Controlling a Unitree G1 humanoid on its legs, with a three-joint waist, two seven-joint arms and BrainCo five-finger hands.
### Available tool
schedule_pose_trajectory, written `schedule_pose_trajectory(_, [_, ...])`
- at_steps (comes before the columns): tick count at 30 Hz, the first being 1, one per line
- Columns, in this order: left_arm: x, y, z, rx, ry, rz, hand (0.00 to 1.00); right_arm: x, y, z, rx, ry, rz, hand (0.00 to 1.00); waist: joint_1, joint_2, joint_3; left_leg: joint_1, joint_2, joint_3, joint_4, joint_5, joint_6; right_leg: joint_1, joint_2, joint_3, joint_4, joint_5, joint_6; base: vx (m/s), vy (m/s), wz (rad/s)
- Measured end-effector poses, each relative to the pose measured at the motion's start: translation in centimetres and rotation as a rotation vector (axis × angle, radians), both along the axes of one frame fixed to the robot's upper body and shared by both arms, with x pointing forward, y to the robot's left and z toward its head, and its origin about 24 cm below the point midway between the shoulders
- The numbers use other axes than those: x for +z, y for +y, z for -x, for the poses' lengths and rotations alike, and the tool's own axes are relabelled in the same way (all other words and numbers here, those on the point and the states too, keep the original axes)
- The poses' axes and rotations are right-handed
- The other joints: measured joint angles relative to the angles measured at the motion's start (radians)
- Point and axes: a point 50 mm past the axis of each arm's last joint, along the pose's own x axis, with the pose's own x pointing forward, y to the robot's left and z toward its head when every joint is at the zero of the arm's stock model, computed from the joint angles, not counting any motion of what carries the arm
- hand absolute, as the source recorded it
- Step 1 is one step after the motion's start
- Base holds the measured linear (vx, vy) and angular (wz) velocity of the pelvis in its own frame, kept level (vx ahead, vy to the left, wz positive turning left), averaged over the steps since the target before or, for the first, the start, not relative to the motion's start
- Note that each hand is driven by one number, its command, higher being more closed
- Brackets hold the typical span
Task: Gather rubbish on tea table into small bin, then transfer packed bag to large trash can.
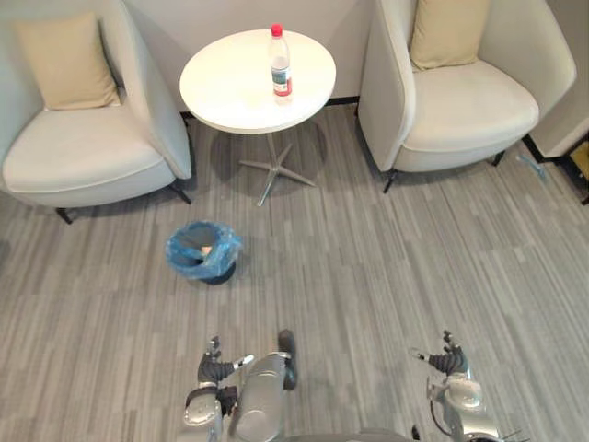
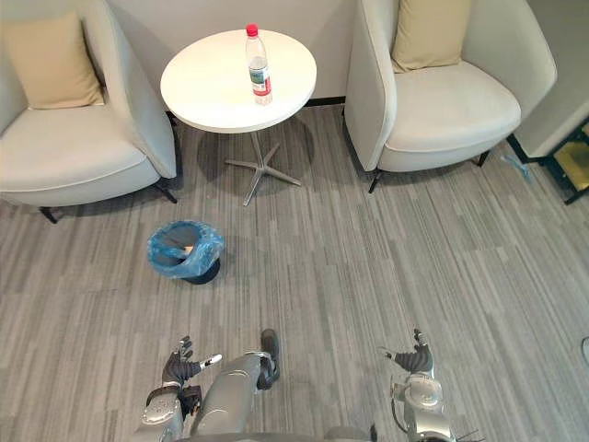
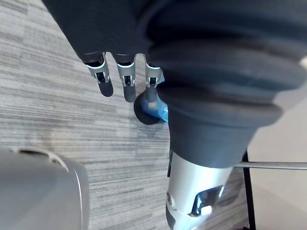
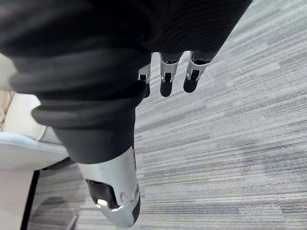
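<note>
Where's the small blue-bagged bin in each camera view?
Left eye view: small bin on the floor, left of centre, before the round table.
Right eye view: same spot.
Left wrist view: just past the left hand.
Right wrist view: not in view.
Landmark: the round table.

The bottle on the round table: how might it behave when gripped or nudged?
The bottle stands upright, tall and narrow, so a nudge would probably tip it. Round-bodied, it might then roll across the table. It looks like thin clear plastic, likely light.
</note>
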Motion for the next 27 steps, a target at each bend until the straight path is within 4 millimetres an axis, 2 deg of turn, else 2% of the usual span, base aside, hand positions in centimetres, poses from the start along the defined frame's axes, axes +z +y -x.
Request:
schedule_pose_trajectory(1, [-0.1, 0.0, 0.1, -0.001, 0.006, -0.001, 0.00, -0.2, 0.1, 0.3, 0.001, 0.009, -0.002, 0.00, -0.003, 0.005, 0.002, 0.071, -0.011, -0.012, -0.017, -0.022, 0.005, -0.029, -0.022, -0.030, 0.058, -0.022, -0.042, 0.64, 0.090, 0.42])
schedule_pose_trajectory(2, [-0.1, -0.1, 0.1, -0.006, 0.004, 0.000, 0.00, -0.2, 0.1, 0.5, 0.002, 0.013, -0.001, 0.00, -0.006, 0.020, 0.005, 0.164, -0.012, -0.025, -0.062, -0.043, 0.007, -0.069, -0.039, -0.085, 0.049, -0.050, -0.095, 0.75, 0.086, 0.33])
schedule_pose_trajectory(4, [0.2, -0.1, -0.4, -0.010, -0.011, -0.003, 0.00, -0.1, 0.3, 0.2, 0.022, 0.006, 0.001, 0.00, -0.011, 0.048, -0.001, 0.263, -0.001, -0.057, -0.136, -0.046, 0.004, -0.148, -0.031, -0.164, -0.094, -0.085, -0.156, 0.59, 0.020, 0.47])
schedule_pose_trajectory(5, [0.3, -0.2, -0.9, -0.011, -0.024, 0.001, 0.00, 0.0, 0.4, -0.2, 0.033, -0.003, 0.004, 0.00, -0.025, 0.059, -0.002, 0.299, 0.012, -0.074, -0.164, -0.045, 0.003, -0.199, -0.011, -0.183, -0.258, -0.085, -0.163, 0.57, -0.057, 0.72])
schedule_pose_trajectory(6, [0.4, -0.2, -1.1, -0.012, -0.030, 0.001, 0.00, 0.1, 0.3, -0.4, 0.037, -0.009, 0.009, 0.00, -0.032, 0.071, 0.000, 0.334, 0.026, -0.090, -0.189, -0.050, -0.017, -0.239, 0.012, -0.175, -0.446, -0.045, -0.158, 0.58, -0.079, 0.66])
schedule_pose_trajectory(7, [0.5, -0.2, -1.3, -0.013, -0.035, 0.002, 0.00, 0.2, 0.3, -0.4, 0.038, -0.008, 0.010, 0.00, -0.035, 0.073, 0.001, 0.353, 0.034, -0.097, -0.202, -0.054, -0.027, -0.249, 0.023, -0.166, -0.549, -0.002, -0.157, 0.58, -0.123, 0.65])
schedule_pose_trajectory(8, [0.5, -0.1, -1.4, -0.012, -0.036, -0.001, 0.00, 0.1, 0.3, -0.4, 0.040, -0.007, 0.012, 0.00, -0.040, 0.072, 0.001, 0.396, 0.046, -0.097, -0.228, -0.072, -0.066, -0.251, 0.043, -0.143, -0.753, 0.118, -0.154, 0.72, -0.206, 0.69])
schedule_pose_trajectory(9, [0.3, -0.1, -1.1, -0.009, -0.021, -0.001, 0.00, 0.1, 0.3, -0.2, 0.036, 0.000, 0.012, 0.00, -0.048, 0.067, -0.001, 0.445, 0.059, -0.103, -0.249, -0.092, -0.100, -0.238, 0.052, -0.118, -0.832, 0.270, -0.145, 0.74, -0.236, 0.68])
schedule_pose_trajectory(10, [0.2, 0.0, -0.9, -0.008, -0.011, -0.004, 0.00, 0.0, 0.2, 0.0, 0.035, 0.007, 0.013, 0.00, -0.052, 0.067, -0.005, 0.464, 0.067, -0.110, -0.252, -0.101, -0.115, -0.226, 0.061, -0.101, -0.832, 0.347, -0.161, 0.78, -0.280, 0.44])
schedule_pose_trajectory(11, [-0.2, -0.4, -0.6, -0.003, 0.008, 0.011, 0.00, 0.1, -0.1, 0.0, 0.032, 0.009, 0.021, 0.00, -0.049, 0.100, -0.016, 0.468, 0.112, -0.126, -0.234, -0.107, -0.138, -0.225, 0.094, -0.096, -0.799, 0.357, -0.212, 0.52, -0.209, 0.14])
schedule_pose_trajectory(12, [-0.3, -0.5, -0.5, -0.005, 0.012, 0.015, 0.00, 0.3, -0.1, -0.4, 0.034, -0.005, 0.021, 0.00, -0.050, 0.104, -0.016, 0.451, 0.122, -0.128, -0.196, -0.098, -0.154, -0.231, 0.098, -0.109, -0.774, 0.339, -0.226, 0.59, -0.270, 0.22])
schedule_pose_trajectory(13, [-0.3, -0.8, -0.7, -0.007, 0.013, 0.024, 0.00, 0.4, 0.0, -0.7, 0.037, -0.014, 0.023, 0.00, -0.054, 0.104, -0.016, 0.399, 0.137, -0.128, -0.075, -0.071, -0.195, -0.217, 0.097, -0.131, -0.747, 0.290, -0.233, 0.52, -0.286, 0.49])
schedule_pose_trajectory(14, [-0.3, -1.4, -1.1, 0.001, 0.001, 0.046, 0.00, 0.4, -0.1, -0.5, 0.037, -0.011, 0.028, 0.00, -0.058, 0.114, -0.009, 0.316, 0.171, -0.122, 0.152, -0.015, -0.213, -0.146, 0.107, -0.162, -0.774, 0.264, -0.246, 0.50, -0.284, 0.63])
schedule_pose_trajectory(15, [-0.2, -1.8, -1.3, 0.003, -0.004, 0.058, 0.00, 0.3, -0.1, -0.4, 0.036, -0.006, 0.027, 0.00, -0.056, 0.118, -0.004, 0.264, 0.204, -0.112, 0.275, 0.014, -0.216, -0.096, 0.117, -0.177, -0.804, 0.259, -0.250, 0.47, -0.258, 0.53])
schedule_pose_trajectory(16, [-0.3, -2.3, -1.3, 0.009, -0.008, 0.078, 0.00, 0.1, 0.2, -0.1, 0.033, 0.000, 0.019, 0.00, -0.041, 0.117, -0.002, 0.196, 0.264, -0.054, 0.442, -0.001, -0.196, -0.006, 0.138, -0.189, -0.852, 0.253, -0.259, 0.43, -0.213, 0.26])
schedule_pose_trajectory(17, [-0.3, -2.7, -1.4, 0.010, -0.009, 0.094, 0.00, 0.3, 0.4, -0.3, 0.031, -0.017, 0.014, 0.00, -0.025, 0.107, -0.001, 0.148, 0.286, -0.002, 0.483, -0.013, -0.179, 0.059, 0.139, -0.194, -0.889, 0.247, -0.267, 0.40, -0.200, 0.11])
schedule_pose_trajectory(18, [-0.3, -2.9, -1.4, 0.011, -0.011, 0.103, 0.00, 0.5, 0.4, -0.5, 0.029, -0.031, 0.016, 0.00, -0.022, 0.099, 0.001, 0.128, 0.285, 0.022, 0.467, -0.019, -0.170, 0.082, 0.135, -0.195, -0.909, 0.247, -0.267, 0.35, -0.148, 0.01])
schedule_pose_trajectory(19, [-0.2, -3.3, -1.6, 0.007, -0.016, 0.115, 0.00, 0.9, 0.2, -0.9, 0.014, -0.062, 0.016, 0.00, -0.017, 0.094, 0.003, 0.082, 0.275, 0.058, 0.369, -0.023, -0.165, 0.109, 0.125, -0.196, -0.935, 0.245, -0.263, 0.30, -0.075, -0.01])
schedule_pose_trajectory(21, [-0.2, -3.5, -1.7, 0.001, -0.018, 0.117, 0.00, 1.1, 0.0, -1.1, -0.006, -0.076, 0.009, 0.00, -0.016, 0.103, 0.004, 0.041, 0.240, 0.071, 0.158, -0.012, -0.173, 0.125, 0.113, -0.199, -0.945, 0.228, -0.240, 0.32, 0.016, -0.03])
schedule_pose_trajectory(22, [-0.3, -3.7, -1.6, -0.005, -0.013, 0.118, 0.00, 1.1, -0.7, -0.6, -0.018, -0.065, 0.025, 0.00, -0.016, 0.132, -0.001, 0.045, 0.217, 0.068, -0.026, 0.079, -0.191, 0.140, 0.120, -0.193, -0.941, 0.204, -0.221, 0.33, 0.129, -0.09])
schedule_pose_trajectory(23, [-0.6, -4.0, -1.0, -0.010, 0.006, 0.126, 0.00, 0.9, -1.3, 0.1, -0.026, -0.043, 0.038, 0.00, -0.013, 0.175, -0.009, 0.050, 0.222, 0.046, -0.103, 0.180, -0.134, 0.153, 0.150, -0.181, -0.934, 0.180, -0.202, 0.27, 0.143, -0.06])
schedule_pose_trajectory(24, [-0.7, -3.9, -0.9, -0.009, 0.012, 0.122, 0.00, 0.7, -1.1, 0.2, -0.032, -0.034, 0.029, 0.00, -0.012, 0.181, -0.010, 0.064, 0.214, 0.047, -0.100, 0.165, -0.115, 0.163, 0.148, -0.176, -0.928, 0.166, -0.192, 0.20, 0.120, 0.02])
schedule_pose_trajectory(26, [-0.8, -3.2, -0.6, -0.003, 0.021, 0.103, 0.00, 0.2, -0.2, 0.7, -0.009, -0.009, 0.013, 0.00, 0.001, 0.129, -0.013, 0.108, 0.163, 0.061, -0.147, 0.155, -0.106, 0.155, 0.091, -0.147, -0.886, 0.118, -0.162, 0.19, 0.096, -0.08])
schedule_pose_trajectory(27, [-0.9, -2.7, -0.2, -0.001, 0.033, 0.092, 0.00, 0.3, 0.3, 0.2, 0.025, -0.012, 0.018, 0.00, 0.002, 0.103, -0.010, 0.119, 0.139, 0.077, -0.144, 0.108, -0.095, 0.128, 0.046, -0.129, -0.800, 0.055, -0.138, 0.18, 0.092, -0.22])
